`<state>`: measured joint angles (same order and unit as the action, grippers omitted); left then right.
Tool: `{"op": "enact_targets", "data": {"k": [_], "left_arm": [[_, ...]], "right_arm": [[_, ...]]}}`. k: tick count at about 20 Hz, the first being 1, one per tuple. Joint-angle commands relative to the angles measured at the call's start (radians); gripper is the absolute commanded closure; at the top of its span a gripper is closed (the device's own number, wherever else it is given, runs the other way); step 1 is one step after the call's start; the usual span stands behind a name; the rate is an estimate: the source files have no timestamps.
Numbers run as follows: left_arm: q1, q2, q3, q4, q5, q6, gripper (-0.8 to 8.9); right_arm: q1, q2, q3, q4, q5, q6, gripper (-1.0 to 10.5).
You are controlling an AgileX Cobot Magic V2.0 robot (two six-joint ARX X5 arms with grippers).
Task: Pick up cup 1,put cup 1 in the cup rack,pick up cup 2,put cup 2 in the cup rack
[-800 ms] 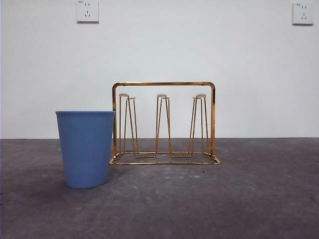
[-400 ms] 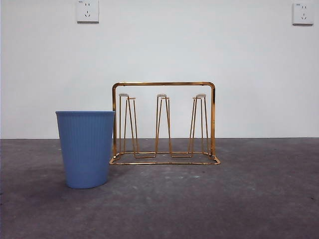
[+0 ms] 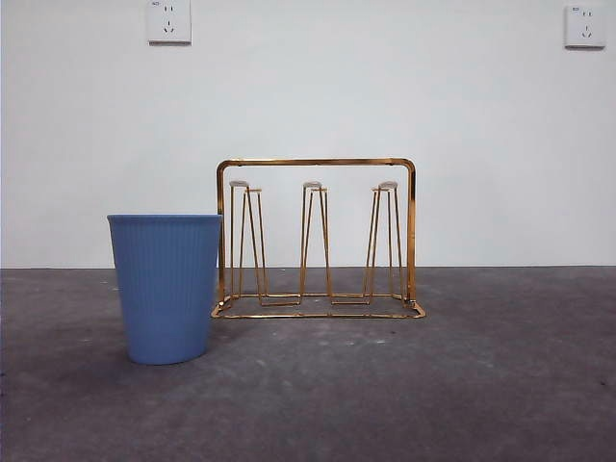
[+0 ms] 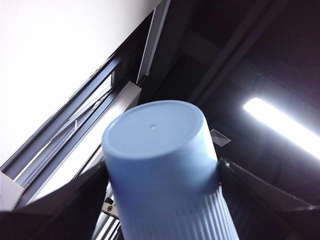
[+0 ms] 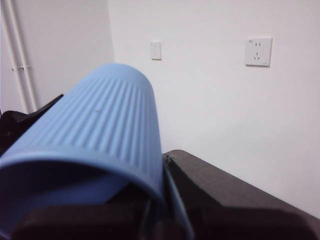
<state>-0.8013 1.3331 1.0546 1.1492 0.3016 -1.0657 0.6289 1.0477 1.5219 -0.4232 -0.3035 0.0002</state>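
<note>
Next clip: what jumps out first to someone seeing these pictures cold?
The gold wire cup rack stands mid-table with all its pegs bare, and a ribbed blue cup sits upright on the table, overlapping the rack's left edge in the front view. Neither arm shows in that view, yet each wrist view is filled by the same blue ribbed cup between the jaws: the left gripper holds it around the body near the base, the right gripper by the rim.
</note>
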Motion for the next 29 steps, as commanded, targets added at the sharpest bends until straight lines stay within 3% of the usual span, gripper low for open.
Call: {"op": "enact_targets", "data": {"k": [1, 4, 7, 9, 15, 20, 25, 29], "left_arm": [[-0.003, 0.0, 0.002, 0.018, 0.012, 0.043, 8.21], [-0.003, 0.0, 0.002, 0.016, 0.013, 0.049, 8.21], [-0.003, 0.0, 0.002, -0.004, 0.016, 0.049, 8.21], [-0.002, 0.0, 0.002, -0.006, 0.019, 0.05, 8.21], [0.014, 0.0, 0.002, -0.007, 0.02, 0.049, 8.21], [0.048, 0.0, 0.002, -0.048, 0.053, 0.069, 8.21], [0.061, -0.004, 0.007, -0.253, 0.063, 0.248, 8.2], [0.057, -0.003, 0.074, -0.594, -0.026, 0.509, 8.2]], "right_arm": [[-0.001, 0.01, -0.006, -0.042, 0.015, -0.005, 9.5], [-0.001, 0.008, -0.006, -0.055, 0.016, -0.005, 9.2], [-0.001, 0.0, -0.006, -0.058, 0.015, -0.005, 7.7], [-0.001, -0.01, -0.006, -0.068, 0.017, -0.005, 7.3], [-0.001, -0.052, -0.006, -0.141, 0.035, -0.006, 7.2], [-0.001, -0.112, -0.006, -0.318, 0.09, -0.055, 7.2], [-0.001, -0.173, -0.006, -0.516, 0.178, -0.1, 7.2], [-0.001, -0.22, -0.006, -0.634, 0.253, -0.117, 7.3]]}}
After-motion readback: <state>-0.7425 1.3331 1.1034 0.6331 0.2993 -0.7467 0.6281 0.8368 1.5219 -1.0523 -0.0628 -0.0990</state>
